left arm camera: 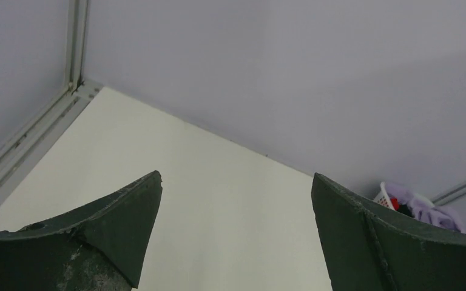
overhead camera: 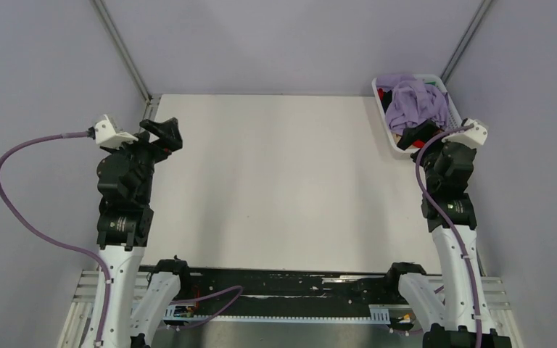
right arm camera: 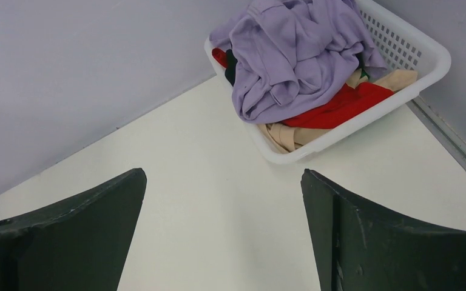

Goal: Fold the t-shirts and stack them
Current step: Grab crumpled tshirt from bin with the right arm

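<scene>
several crumpled t-shirts (right arm camera: 291,54) in lattice basket (right arm camera: 395,39)

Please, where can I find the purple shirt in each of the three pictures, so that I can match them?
Top view: upper right, the purple shirt heaped in the white basket at the far right corner of the table.
Left wrist view: lower right, small and distant, partly hidden.
Right wrist view: top centre, lying over a red shirt.
Shared landmark: the white basket, seen in all three.
</scene>
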Action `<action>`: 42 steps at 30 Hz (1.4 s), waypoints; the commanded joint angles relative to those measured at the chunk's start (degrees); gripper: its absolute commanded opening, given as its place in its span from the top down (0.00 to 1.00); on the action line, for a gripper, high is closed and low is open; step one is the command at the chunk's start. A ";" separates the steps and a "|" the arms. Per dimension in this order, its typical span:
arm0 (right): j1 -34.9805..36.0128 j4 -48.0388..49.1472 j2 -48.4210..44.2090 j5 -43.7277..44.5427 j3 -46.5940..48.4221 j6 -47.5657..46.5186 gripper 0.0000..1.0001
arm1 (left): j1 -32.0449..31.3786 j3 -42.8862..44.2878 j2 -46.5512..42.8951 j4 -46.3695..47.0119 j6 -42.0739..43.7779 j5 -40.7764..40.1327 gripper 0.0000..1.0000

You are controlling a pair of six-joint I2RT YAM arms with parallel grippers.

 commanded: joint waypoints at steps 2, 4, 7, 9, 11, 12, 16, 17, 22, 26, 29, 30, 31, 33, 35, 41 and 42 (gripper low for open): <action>-0.19 -0.74 2.50 -0.21 2.34 -0.10 0.00 | 0.35 0.83 2.02 -11.40 -0.99 -2.38 0.00; -0.19 -0.19 5.51 -3.12 3.84 -2.99 0.00 | 0.34 1.05 2.15 -12.01 -0.52 -2.46 0.00; -0.35 -0.39 12.51 -3.95 8.00 -4.05 0.00 | 0.30 -0.02 1.77 -11.69 -0.97 -4.43 0.00; -1.56 0.13 18.89 -2.76 11.78 -3.54 0.00 | 0.35 -0.79 1.62 -11.19 -0.91 -5.66 0.00; -3.85 0.98 25.93 -3.08 16.82 -3.25 0.00 | 0.31 -1.25 1.63 -10.69 -0.33 -5.93 0.00; -5.33 1.05 29.93 -3.45 20.15 -3.20 0.00 | 0.29 -1.31 1.73 -10.63 0.01 -5.93 0.00; -7.26 1.38 46.54 -4.01 33.63 -6.66 0.00 | 0.31 -1.41 2.62 -10.92 -0.04 -6.16 0.00; -7.63 1.32 50.44 -5.73 36.92 -7.70 0.00 | 0.29 -1.48 2.99 -11.05 -0.06 -6.24 0.00; -8.51 0.00 66.25 -7.48 53.04 -7.60 0.01 | 0.29 -1.77 3.82 -11.38 -0.57 -7.93 0.00; -8.71 -0.09 73.30 -12.35 60.79 -7.64 0.31 | 0.35 -1.82 3.75 -11.45 -0.64 -8.08 0.00; -8.71 -0.09 74.09 -15.10 64.23 -6.92 0.87 | 0.35 -1.87 3.81 -11.53 -0.84 -7.63 0.00; -8.64 -0.09 73.55 -15.08 64.87 -6.37 0.99 | 0.36 -1.89 3.81 -11.57 -0.76 -7.16 0.00; -8.63 -0.10 72.46 -14.99 65.16 -5.79 1.00 | 0.32 -1.89 3.83 -11.59 -0.58 -6.89 0.00; -8.58 0.12 69.56 -15.17 65.37 -5.57 1.00 | 0.29 -1.93 3.92 -11.67 -0.34 -5.61 0.00; -8.54 0.37 65.79 -17.40 64.98 -5.71 1.00 | 0.35 -2.02 3.93 -11.70 -0.43 -4.53 0.00; -6.25 1.92 51.73 -35.66 59.09 -5.23 1.00 | 0.32 -3.21 3.64 -11.54 -1.64 -2.87 0.00; -5.26 2.27 49.54 -39.64 58.15 -5.16 1.00 | 0.29 -3.52 3.53 -11.53 -1.74 -2.72 0.00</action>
